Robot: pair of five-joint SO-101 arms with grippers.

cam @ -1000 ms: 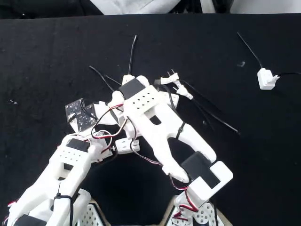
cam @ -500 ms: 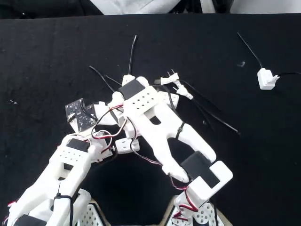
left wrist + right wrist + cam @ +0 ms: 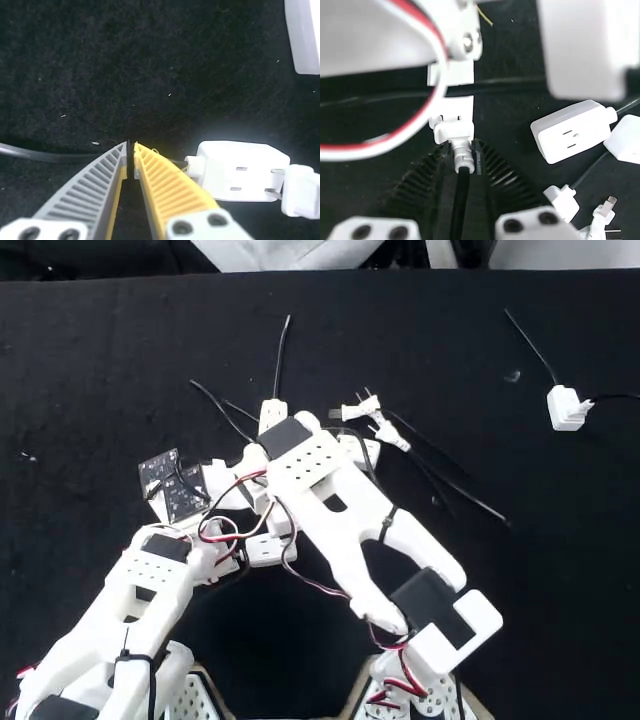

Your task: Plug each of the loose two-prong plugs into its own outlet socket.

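My right gripper (image 3: pixel 463 167) is shut on a white two-prong plug (image 3: pixel 462 156) with a black cord. The plug's front sits against a white outlet socket (image 3: pixel 452 129). From above, that socket (image 3: pixel 271 415) lies by the left gripper's fingertips. A second white socket (image 3: pixel 571 132) lies beside it with both slots bare. Two loose white plugs (image 3: pixel 352 412) (image 3: pixel 392 437) lie just right of the arms. My left gripper (image 3: pixel 130 149) is shut on a thin black cord (image 3: pixel 45 155) leading to a white socket (image 3: pixel 240 171), which has a white plug (image 3: pixel 300 191) at its far end.
Another white socket block (image 3: pixel 566 407) with a black cord lies far right on the black table (image 3: pixel 90 370). Black cords (image 3: pixel 450 480) trail from the loose plugs toward the right. The two arms meet closely at mid-table.
The right arm has shifted slightly back and to the right, so more of the white socket ahead of its wrist shows. The left arm has stayed put.
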